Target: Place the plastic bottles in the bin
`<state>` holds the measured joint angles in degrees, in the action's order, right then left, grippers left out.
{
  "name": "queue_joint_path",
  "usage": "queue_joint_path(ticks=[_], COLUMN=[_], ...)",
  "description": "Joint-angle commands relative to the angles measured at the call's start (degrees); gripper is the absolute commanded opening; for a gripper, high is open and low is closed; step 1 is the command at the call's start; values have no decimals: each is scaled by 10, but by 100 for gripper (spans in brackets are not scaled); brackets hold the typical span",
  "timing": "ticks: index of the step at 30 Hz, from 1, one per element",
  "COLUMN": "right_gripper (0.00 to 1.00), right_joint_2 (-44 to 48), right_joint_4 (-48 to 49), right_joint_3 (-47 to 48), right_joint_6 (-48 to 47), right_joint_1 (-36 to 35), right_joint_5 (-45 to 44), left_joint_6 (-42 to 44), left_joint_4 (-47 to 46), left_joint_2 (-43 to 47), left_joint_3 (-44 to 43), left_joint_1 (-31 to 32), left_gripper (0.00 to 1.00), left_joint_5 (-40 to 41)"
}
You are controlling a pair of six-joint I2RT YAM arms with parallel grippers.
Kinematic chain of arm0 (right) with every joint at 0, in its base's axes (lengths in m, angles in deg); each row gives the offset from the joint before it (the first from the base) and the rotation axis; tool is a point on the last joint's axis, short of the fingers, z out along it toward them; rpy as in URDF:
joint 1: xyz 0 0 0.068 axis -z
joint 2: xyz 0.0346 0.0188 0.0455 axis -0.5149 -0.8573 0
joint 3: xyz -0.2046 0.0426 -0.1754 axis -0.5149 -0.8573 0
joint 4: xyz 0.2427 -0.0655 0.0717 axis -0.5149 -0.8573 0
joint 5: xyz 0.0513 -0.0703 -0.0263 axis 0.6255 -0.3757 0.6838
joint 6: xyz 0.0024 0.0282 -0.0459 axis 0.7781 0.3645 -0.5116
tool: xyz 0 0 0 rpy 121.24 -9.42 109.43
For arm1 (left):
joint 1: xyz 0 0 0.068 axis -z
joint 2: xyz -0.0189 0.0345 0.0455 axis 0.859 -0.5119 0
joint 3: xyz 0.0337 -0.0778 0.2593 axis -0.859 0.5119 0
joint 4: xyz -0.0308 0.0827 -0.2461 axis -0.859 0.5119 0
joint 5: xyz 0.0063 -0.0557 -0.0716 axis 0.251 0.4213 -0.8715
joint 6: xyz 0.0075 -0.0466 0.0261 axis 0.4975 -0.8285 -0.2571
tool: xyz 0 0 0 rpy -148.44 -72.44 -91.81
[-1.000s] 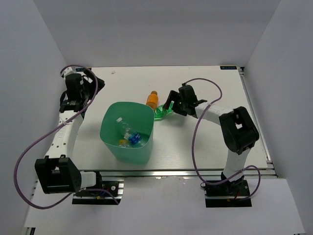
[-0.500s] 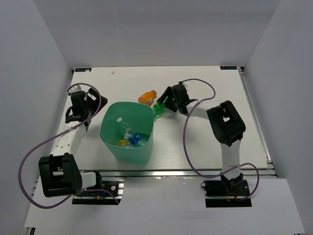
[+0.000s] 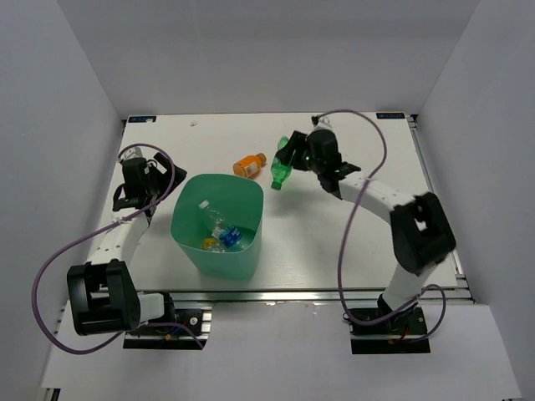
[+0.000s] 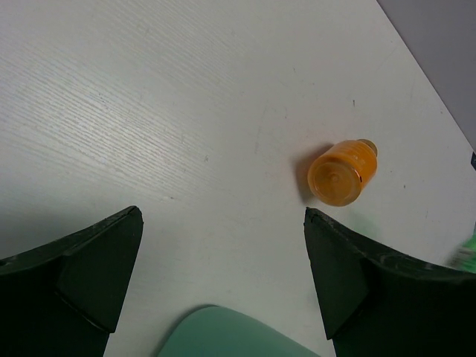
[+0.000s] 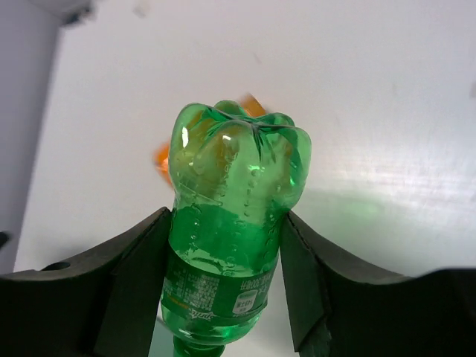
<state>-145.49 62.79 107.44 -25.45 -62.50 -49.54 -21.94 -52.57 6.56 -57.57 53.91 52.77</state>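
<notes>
Your right fingers point(image 3: 298, 154) grip the green bottle point(image 3: 282, 167) above the desk point(image 3: 351, 242), just past the far right corner of the bin point(image 3: 177, 219). The bottle's long axis runs roughly far to near. Beside it, the orange bottle point(image 3: 249, 164) lies with its cap pointing right.

At the left wrist, your left fingers point(image 4: 82, 275) are spread wide and hold nothing. The orange bottle's base faces them.

At the right wrist, the fingers press both sides of the green bottle, with its base pointing away and its cap toward the wrist.

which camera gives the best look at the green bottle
Right wrist: the green bottle fills the frame, clamped in the right gripper. Top external shows it small; left wrist, at most a green blur at the edge.
</notes>
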Motion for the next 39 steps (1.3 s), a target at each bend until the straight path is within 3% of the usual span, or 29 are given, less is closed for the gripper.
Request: queue_joint_path(ticks=[1, 5, 10, 13, 16, 17, 19, 20, 32, 39], right_gripper=[5, 5, 6, 10, 21, 41, 66, 89, 89, 89], right_joint_2=[132, 202, 219, 203, 186, 182, 177, 175, 171, 145], right_joint_4=[57, 24, -23, -66, -91, -92, -103, -105, -167, -229], right_joint_3=[58, 119, 165, 183, 184, 181, 184, 186, 254, 294], right_joint_6=[-153, -250, -318, -329, -352, -366, -369, -369, -340, -172], right_joint_1=[-4, -32, -105, -155, -190, -197, -204, -205, -175, -3], right_joint_5=[25, 121, 297, 352, 389, 393, 382, 383, 341, 180], left_joint_6=[7, 5, 4, 6, 9, 9, 8, 10, 12, 21], left_joint_4=[-14, -24, -27, -26, -21, -21, -20, -17, -4, 5], left_joint_2=[1, -4, -17, -26, -32, -34, -38, -42, -46, -39], left_joint_3=[4, 6, 4, 3, 2, 2, 1, -2, -9, -9], left_joint_1=[-1, -1, -1, -1, -1, -1, -1, -1, -1, -1], left_gripper=[98, 98, 98, 98, 98, 98, 98, 98, 98, 98], left_joint_5=[-18, -25, -37, -44, -41, -41, -44, -51, -38, -20])
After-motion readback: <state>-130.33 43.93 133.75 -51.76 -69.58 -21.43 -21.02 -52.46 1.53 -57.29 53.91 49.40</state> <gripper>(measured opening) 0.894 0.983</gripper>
